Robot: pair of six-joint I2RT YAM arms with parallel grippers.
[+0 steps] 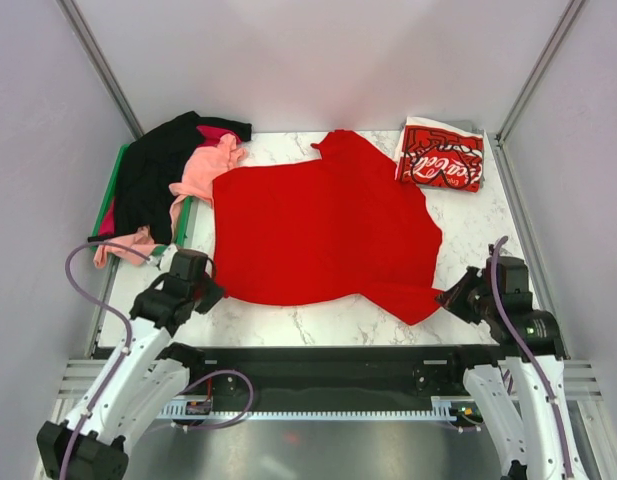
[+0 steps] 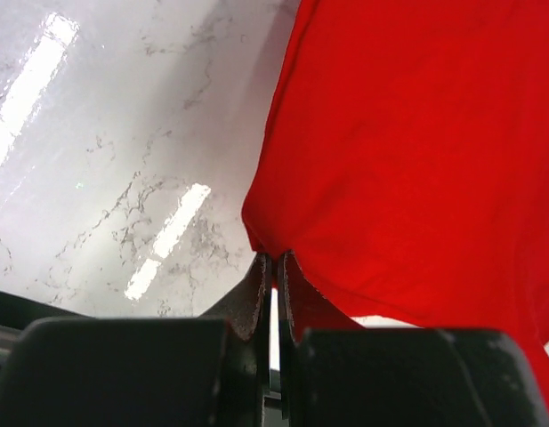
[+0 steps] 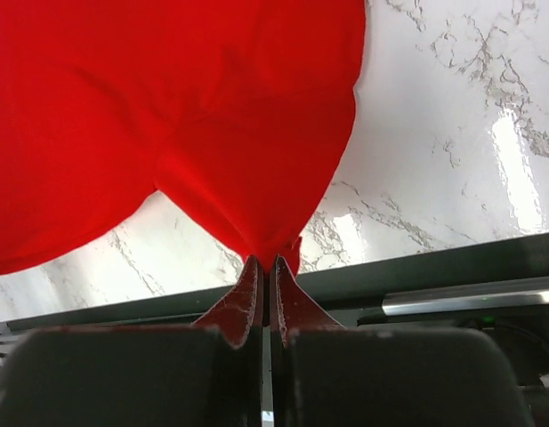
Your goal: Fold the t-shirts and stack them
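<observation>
A large plain red t-shirt (image 1: 323, 225) lies spread over the middle of the marble table (image 1: 468, 240). My left gripper (image 1: 210, 292) is shut on its near left corner (image 2: 265, 240). At the near right corner (image 3: 270, 249), my right gripper (image 1: 450, 296) is shut on the cloth, which stretches away from its fingertips. A folded red Coca-Cola t-shirt (image 1: 442, 155) rests at the far right. Black (image 1: 158, 170), salmon-pink (image 1: 203, 170) and magenta (image 1: 216, 132) t-shirts lie heaped at the far left.
A green tray (image 1: 115, 172) shows under the heap at the left edge. White walls and metal posts close in the table on three sides. A black rail (image 1: 328, 355) runs along the near edge by the arm bases.
</observation>
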